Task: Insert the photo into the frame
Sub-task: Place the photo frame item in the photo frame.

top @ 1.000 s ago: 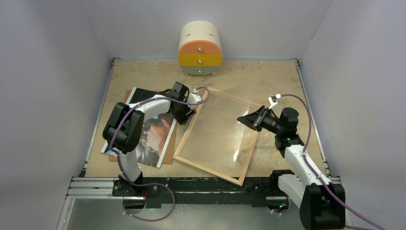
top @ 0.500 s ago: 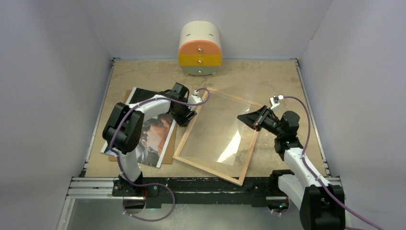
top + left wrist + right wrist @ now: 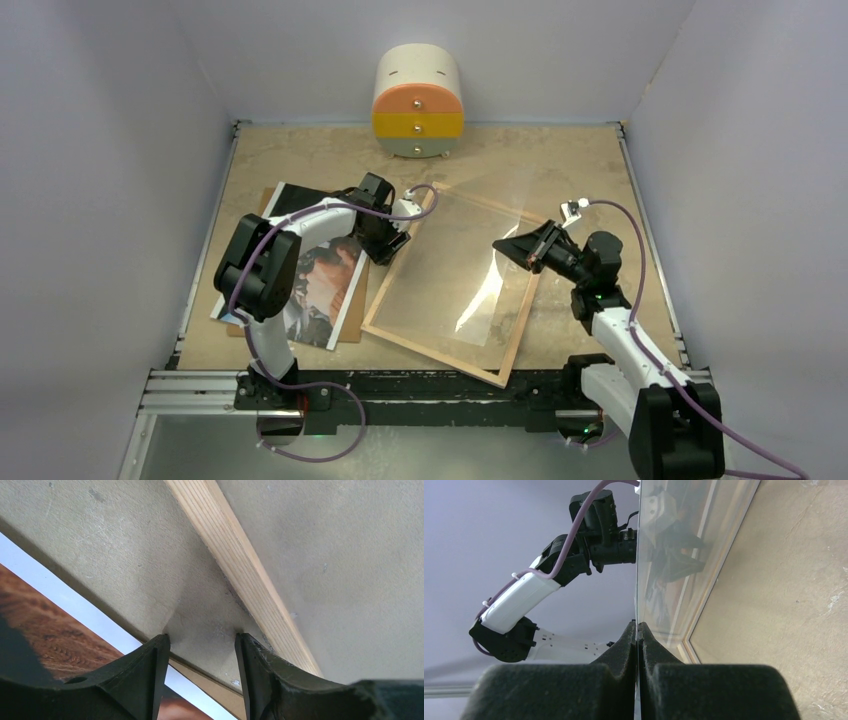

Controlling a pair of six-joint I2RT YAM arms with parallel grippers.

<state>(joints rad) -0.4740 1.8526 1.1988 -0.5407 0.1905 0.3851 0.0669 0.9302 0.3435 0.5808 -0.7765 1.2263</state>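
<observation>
Right gripper, from overhead: clamped flat on the right edge of the clear glass pane, keeping that side tilted up off the large rectangular frame with the light wood rim, presumably to leave the recess open for the print. Left gripper: lowered into the gap between frame and glossy dark photo with orange-brown tones and a thin white border. Photo flat on a plain brown backing board to the left, not yet in the frame.

Left wrist: jaws part-way apart, nothing between them. Black fingers straddling bare grey-beige tabletop and the board's thin tan edge. Straight-grained pale rim to the right, rusty print to the left. Well placed, by the look of it, for nipping the sheet's edge. Thin and flat to the table, so probably awkward to get under.

Right wrist: matte black fingers pressed together on the pane's thin edge. Smooth, clear glass, with the left arm's gripper showing through it. Rigid and slick, likely to slide under a slack grip.
</observation>
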